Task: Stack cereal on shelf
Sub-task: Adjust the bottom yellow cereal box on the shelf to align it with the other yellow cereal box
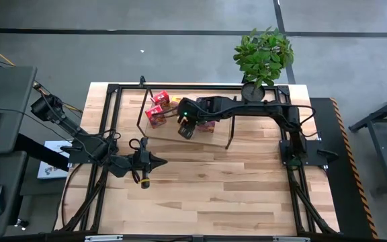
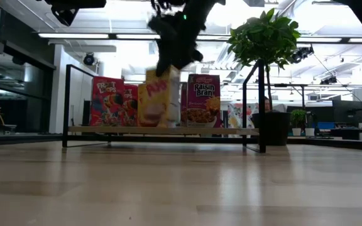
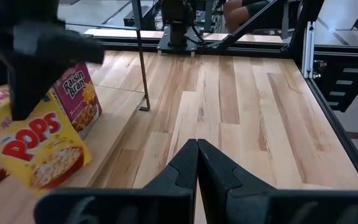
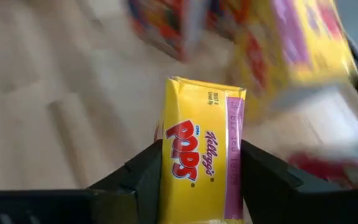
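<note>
- High view: I see my right gripper (image 1: 186,128) reaching in over the shelf (image 1: 222,140), clamped on a yellow Pops box (image 1: 187,130) near the middle of the board. Two red boxes (image 1: 157,111) sit at the shelf's left end, one just behind the other. A magenta box (image 1: 207,124) is partly hidden under the right arm. My left gripper (image 1: 158,160) is parked over the bare tabletop (image 1: 247,181) in front of the shelf, fingers pressed together. A potted plant (image 1: 263,57) stands at the table's back edge.
- Low view: the right gripper (image 2: 168,63) comes down from above onto the top of the yellow Pops box (image 2: 159,100), which is tilted in its grip. A red Froot Loops box (image 2: 107,100) stands to its left, a second red box (image 2: 131,103) between them, a Raisin Bran box (image 2: 203,100) just to its right. Plant (image 2: 263,44) beyond the shelf's right end frame.
- Left wrist view: left gripper (image 3: 197,149) fingertips meet, holding nothing. The Pops box (image 3: 36,146) is tilted in this picture, with the dark right gripper (image 3: 33,56) on its upper part; Raisin Bran box (image 3: 79,96) just behind it.
- Right wrist view: right fingers (image 4: 145,171) sit on both broad faces of the Pops box (image 4: 201,158), pinching it. Other boxes beyond are blurred; I can't tell which is which.
</note>
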Tool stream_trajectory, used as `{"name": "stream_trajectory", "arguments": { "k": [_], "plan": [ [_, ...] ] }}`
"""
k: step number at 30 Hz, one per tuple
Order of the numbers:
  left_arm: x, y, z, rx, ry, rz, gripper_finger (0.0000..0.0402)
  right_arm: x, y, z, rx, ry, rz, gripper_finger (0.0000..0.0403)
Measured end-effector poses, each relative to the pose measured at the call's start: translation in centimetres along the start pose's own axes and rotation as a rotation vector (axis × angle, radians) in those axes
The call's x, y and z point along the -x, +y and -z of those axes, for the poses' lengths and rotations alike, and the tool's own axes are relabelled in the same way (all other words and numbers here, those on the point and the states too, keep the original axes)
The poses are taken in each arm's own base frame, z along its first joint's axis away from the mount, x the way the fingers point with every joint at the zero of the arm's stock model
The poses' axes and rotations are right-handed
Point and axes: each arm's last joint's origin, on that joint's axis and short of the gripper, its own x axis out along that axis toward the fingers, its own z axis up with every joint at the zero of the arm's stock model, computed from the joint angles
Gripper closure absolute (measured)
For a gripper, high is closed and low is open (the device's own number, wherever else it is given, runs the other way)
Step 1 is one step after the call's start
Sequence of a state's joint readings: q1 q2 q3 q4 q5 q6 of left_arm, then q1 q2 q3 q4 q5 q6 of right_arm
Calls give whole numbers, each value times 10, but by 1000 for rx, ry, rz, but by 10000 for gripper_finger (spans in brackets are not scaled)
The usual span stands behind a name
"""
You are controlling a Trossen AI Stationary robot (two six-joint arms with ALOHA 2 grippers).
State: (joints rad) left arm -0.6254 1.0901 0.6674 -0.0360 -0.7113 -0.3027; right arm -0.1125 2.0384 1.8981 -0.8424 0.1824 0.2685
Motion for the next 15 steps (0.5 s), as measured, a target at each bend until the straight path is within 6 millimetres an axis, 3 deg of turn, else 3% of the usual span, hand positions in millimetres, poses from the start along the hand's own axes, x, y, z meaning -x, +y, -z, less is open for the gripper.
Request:
{"name": "stream_trajectory", "arguments": {
  "k": [7, 15],
  "plan": [
    [0, 0, 0, 0, 0, -1, 401, 13, 22, -12, 300, -142, -73, 235],
    [0, 0, -1, 6, -8, 1, 401, -7, 15, -16, 438, -162, 26, 235]
  ]
}}
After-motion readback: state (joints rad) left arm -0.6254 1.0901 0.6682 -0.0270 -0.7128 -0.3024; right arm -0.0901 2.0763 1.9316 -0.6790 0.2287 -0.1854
